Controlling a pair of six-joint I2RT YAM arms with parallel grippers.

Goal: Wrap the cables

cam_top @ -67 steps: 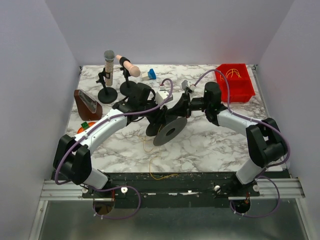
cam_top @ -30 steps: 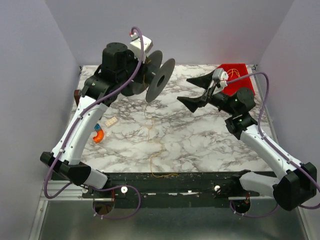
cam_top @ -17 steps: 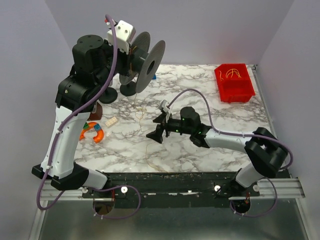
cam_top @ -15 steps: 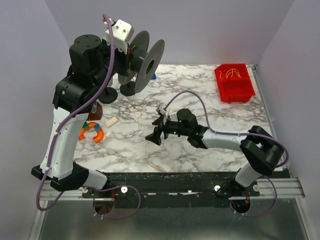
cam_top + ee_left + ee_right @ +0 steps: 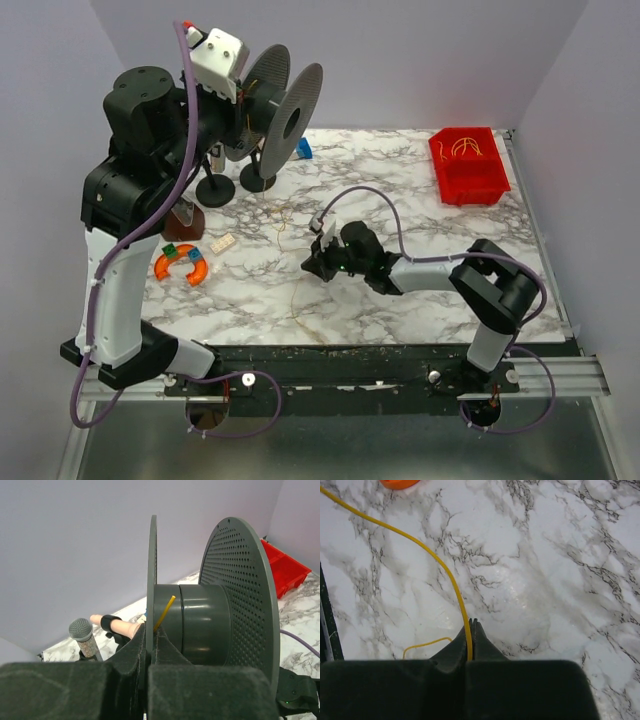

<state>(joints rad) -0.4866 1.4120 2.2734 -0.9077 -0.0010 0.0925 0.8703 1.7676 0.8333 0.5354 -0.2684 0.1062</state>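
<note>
My left gripper (image 5: 247,104) is raised high over the back left of the table. It is shut on the rear flange of a dark grey perforated spool (image 5: 292,112). In the left wrist view the fingers (image 5: 135,645) pinch that thin flange, and a short yellow cable end (image 5: 164,613) sticks out by the spool hub (image 5: 200,622). A hair-fine yellow cable (image 5: 293,292) hangs from the spool to the marble table and trails to the front edge. My right gripper (image 5: 318,262) is low over the table centre, shut on this cable (image 5: 436,559), which runs between its fingertips (image 5: 479,636).
A red bin (image 5: 492,180) holding more yellow wires stands at the back right. Two microphones on black stands (image 5: 213,185) are at the back left, beside a brown wedge (image 5: 186,218). An orange ring toy (image 5: 182,266), a white brick (image 5: 222,243) and a blue block (image 5: 302,150) lie nearby.
The left arm lifted the spool from the table centre up and to the back left. The right arm swung down to the table centre and shut on the cable.
</note>
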